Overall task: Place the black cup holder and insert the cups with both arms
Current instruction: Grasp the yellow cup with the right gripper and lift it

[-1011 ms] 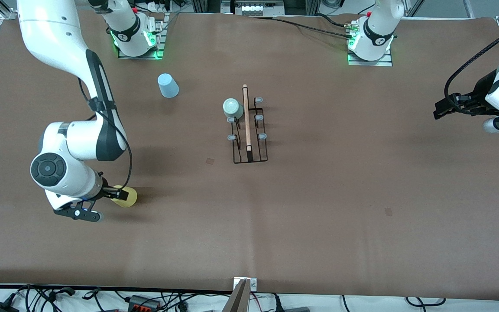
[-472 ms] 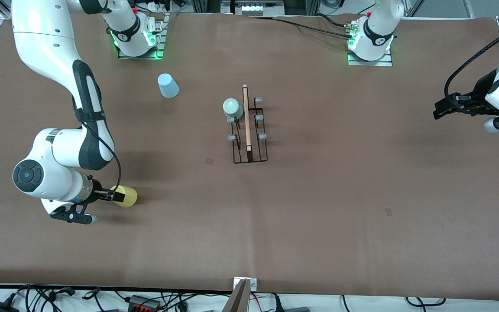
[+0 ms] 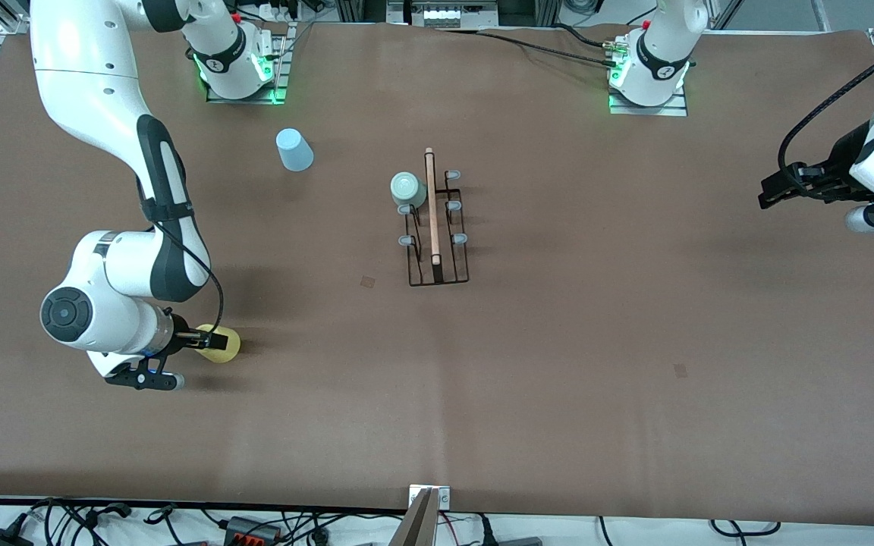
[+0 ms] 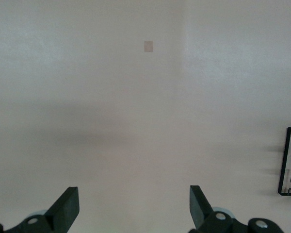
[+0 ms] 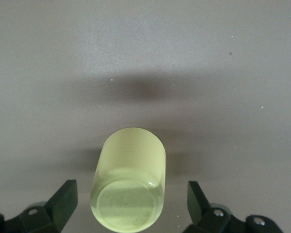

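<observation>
Right arm (image 3: 103, 114) has swung back toward the yellow cup since half a second ago; cups and rack unmoved. Table (image 3: 634, 379): brown mat. Black cup holder (image 3: 437, 227) stands mid-table, mint cup (image 3: 407, 187) already on a peg at its end farther from the front camera. Blue cup (image 3: 295, 150) upside down near the right arm's base. Right gripper (image 5: 131, 206) spread wide around the yellow cup (image 5: 130, 187), which stands upside down, not yet clamped. Left gripper (image 4: 131, 211) waits, fingers apart, over bare mat at its own end. Judgement: grasp imminent.
</observation>
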You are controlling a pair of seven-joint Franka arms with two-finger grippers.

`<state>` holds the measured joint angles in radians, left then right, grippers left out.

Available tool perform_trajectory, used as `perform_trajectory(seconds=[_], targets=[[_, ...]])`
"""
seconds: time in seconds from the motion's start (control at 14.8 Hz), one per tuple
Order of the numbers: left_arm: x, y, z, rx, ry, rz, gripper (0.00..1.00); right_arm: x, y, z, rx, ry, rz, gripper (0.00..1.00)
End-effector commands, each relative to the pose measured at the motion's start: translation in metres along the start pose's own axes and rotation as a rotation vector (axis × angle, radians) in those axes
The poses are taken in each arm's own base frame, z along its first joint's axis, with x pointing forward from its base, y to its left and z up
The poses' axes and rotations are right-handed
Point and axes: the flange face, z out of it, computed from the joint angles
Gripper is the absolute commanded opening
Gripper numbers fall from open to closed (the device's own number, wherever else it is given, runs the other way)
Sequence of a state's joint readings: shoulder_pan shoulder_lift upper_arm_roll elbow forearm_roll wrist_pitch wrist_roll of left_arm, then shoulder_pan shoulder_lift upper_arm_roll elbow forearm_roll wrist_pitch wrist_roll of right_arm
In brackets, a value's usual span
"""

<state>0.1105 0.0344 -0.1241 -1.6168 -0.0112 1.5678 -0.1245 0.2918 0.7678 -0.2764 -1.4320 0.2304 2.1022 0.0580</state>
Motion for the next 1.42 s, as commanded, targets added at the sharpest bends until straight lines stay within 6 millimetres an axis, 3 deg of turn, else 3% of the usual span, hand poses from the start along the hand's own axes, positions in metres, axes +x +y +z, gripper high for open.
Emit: perform_trajectory(seconds=[0.0, 0.13, 0.2, 0.4, 0.54, 0.74, 0.88, 1.08, 1.35], targets=[[-0.001, 0.001, -0.006, -0.02, 0.008, 0.022, 1.0, 0.0, -0.003, 0.007, 0.016, -0.003, -0.02, 1.0], [-0.001, 0.001, -0.006, -0.021, 0.008, 0.022, 1.0, 0.002, -0.003, 0.01, 0.016, 0.008, -0.019, 1.0], [-0.001, 0.001, -0.006, -0.021, 0.008, 0.022, 1.0, 0.002, -0.003, 0.01, 0.015, 0.008, -0.02, 0.95], [-0.001, 0.001, -0.006, -0.021, 0.008, 0.022, 1.0, 0.001, -0.002, 0.01, 0.012, 0.0, -0.014, 0.5], [0.0, 0.001, -0.006, -0.021, 0.006, 0.022, 1.0, 0.0, -0.002, 0.009, 0.016, -0.008, -0.024, 0.32], [0.0, 0.001, -0.006, -0.021, 0.006, 0.021, 1.0, -0.003, -0.004, -0.002, 0.02, -0.039, -0.028, 0.21], [0.0, 0.0, -0.006, -0.021, 0.006, 0.021, 1.0, 0.0, -0.013, -0.025, 0.031, -0.018, -0.042, 0.21], [0.0, 0.0, -0.006, -0.021, 0.006, 0.022, 1.0, -0.011, -0.06, -0.076, 0.08, -0.04, -0.106, 0.21], [0.0, 0.0, -0.006, -0.021, 0.006, 0.021, 1.0, -0.033, -0.137, -0.131, 0.101, -0.069, -0.231, 0.21]])
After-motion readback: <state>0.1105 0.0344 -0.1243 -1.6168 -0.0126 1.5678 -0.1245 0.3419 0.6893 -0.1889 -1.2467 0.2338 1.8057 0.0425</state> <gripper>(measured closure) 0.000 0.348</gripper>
